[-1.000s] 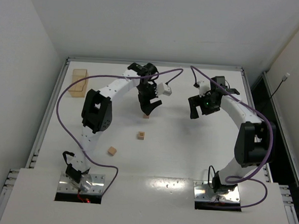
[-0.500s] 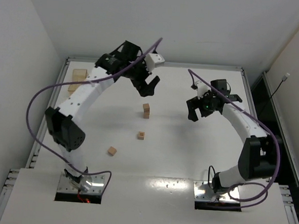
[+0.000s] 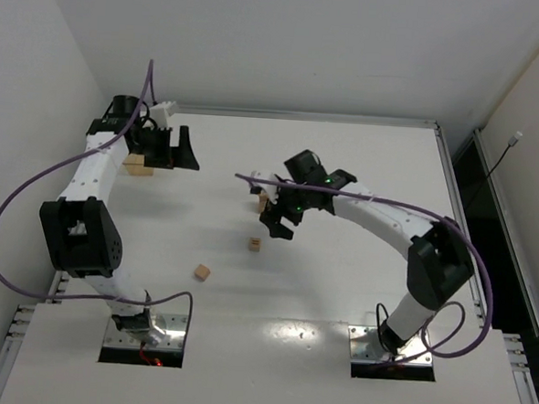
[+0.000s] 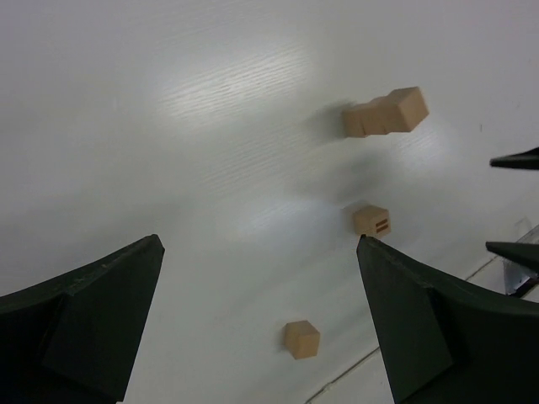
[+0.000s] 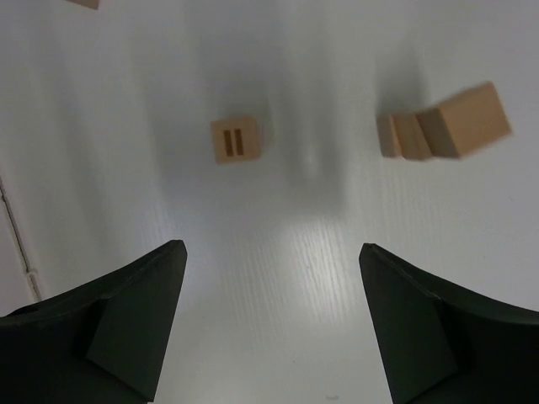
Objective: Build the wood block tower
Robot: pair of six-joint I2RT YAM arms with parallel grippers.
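From above, the wood block tower (image 3: 263,200) stands near the middle of the white desk (image 3: 356,290). It is a thin tan column, half hidden behind the right gripper (image 3: 279,223), whose jaws hang spread beside it. A slotted cube (image 3: 255,244) and a plain cube (image 3: 202,272) lie nearer the bases. The left gripper (image 3: 179,151), jaws wide, hovers far left and covers part of a pale box (image 3: 136,164).

The left wrist view shows the tower (image 4: 383,115) foreshortened, so I cannot count its cubes. Nothing sits between the fingers of the left gripper (image 4: 258,244).

In the right wrist view the tower (image 5: 446,124) is blurred and lies beyond the empty, wide-set right gripper (image 5: 272,247). The slotted cube (image 5: 235,140) shows clearly.
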